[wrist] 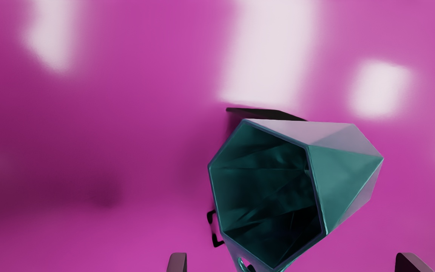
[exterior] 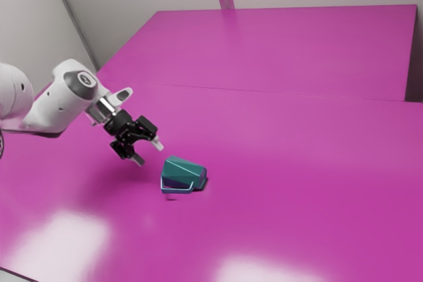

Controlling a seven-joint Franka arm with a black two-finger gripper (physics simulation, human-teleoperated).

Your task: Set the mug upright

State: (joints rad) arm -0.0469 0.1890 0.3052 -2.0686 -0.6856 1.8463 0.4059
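In the exterior view the gripper (exterior: pixel 149 152) stands open above the table, its fingers spread, a little up and left of the mug. The teal faceted mug (exterior: pixel 184 171) lies on its side, with its handle low on the side toward the camera. Seen from the wrist, the mug (wrist: pixel 347 177) turns its open mouth toward the hand, and part of the handle is cut off at the bottom edge. The fingertips of the gripper (wrist: pixel 291 262) stand wide apart at that edge, with no contact with the mug visible.
The glossy magenta table (exterior: pixel 297 156) extends around the mug, with bright reflections on its surface. A raised magenta surface (exterior: pixel 284 51) stands at the back against the pale wall. Dark shadows lie beside the mug in the wrist view.
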